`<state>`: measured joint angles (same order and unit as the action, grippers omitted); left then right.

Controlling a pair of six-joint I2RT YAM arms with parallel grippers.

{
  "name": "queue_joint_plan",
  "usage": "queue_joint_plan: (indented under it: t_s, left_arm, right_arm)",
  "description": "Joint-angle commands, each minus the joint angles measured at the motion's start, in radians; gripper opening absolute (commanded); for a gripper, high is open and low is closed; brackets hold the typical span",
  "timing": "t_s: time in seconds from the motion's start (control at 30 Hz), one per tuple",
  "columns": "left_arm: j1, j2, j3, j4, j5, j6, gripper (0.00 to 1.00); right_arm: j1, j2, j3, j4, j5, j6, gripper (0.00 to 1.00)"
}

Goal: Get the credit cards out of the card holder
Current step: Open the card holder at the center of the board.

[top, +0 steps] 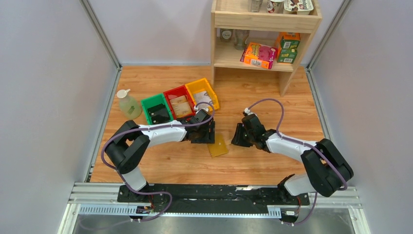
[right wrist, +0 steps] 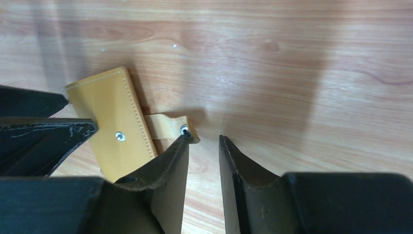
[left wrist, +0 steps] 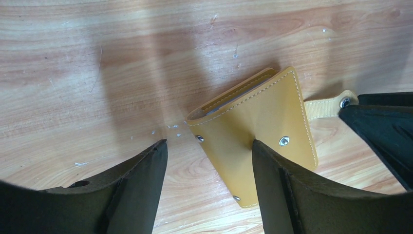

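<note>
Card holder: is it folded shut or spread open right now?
Folded shut: in the left wrist view the card holder lies with covers together, though its strap sticks out unfastened.

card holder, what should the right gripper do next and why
Probably nudge the right gripper sideways so the strap tab sits between its open fingers: the card holder is folded over, the tab lies just outside one fingertip, and the open left gripper straddles the holder's edge.

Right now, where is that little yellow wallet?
In the overhead view the wallet lies on the wooden table near the middle, between the left pincer and the right pincer, on the near side of the coloured bins.
</note>
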<state>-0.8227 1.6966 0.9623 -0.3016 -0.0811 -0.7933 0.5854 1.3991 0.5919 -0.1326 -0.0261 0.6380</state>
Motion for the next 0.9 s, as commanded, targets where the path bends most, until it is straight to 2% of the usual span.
queue_joint_plan:
  t_s: [0.0, 0.13, 0.33, 0.47, 0.67, 0.87]
  left_arm:
    - [0.0, 0.058, -0.027, -0.105, -0.034, 0.054, 0.73]
    - [-0.001, 0.054, -0.016, -0.099, -0.032, 0.08, 0.73]
    - [-0.003, 0.032, -0.013, -0.082, -0.026, 0.117, 0.74]
    - [-0.018, 0.005, -0.013, -0.082, -0.039, 0.115, 0.76]
    - [-0.056, -0.038, 0.007, -0.136, -0.092, 0.097, 0.89]
    - [-0.076, -0.092, 0.029, -0.203, -0.143, 0.062, 0.93]
  right_arm:
    - [-0.001, 0.024, 0.02, 0.096, -0.11, 0.009, 0.35]
    - [-0.001, 0.044, 0.014, 0.123, -0.158, 0.028, 0.4]
    - [-0.001, 0.077, -0.009, 0.22, -0.155, 0.038, 0.38]
    - [-0.001, 0.101, -0.038, 0.29, -0.175, 0.057, 0.26]
    - [-0.001, 0.101, -0.081, 0.369, -0.244, 0.117, 0.0]
    - [0.04, 0.031, -0.198, 0.484, -0.184, 0.265, 0.0]
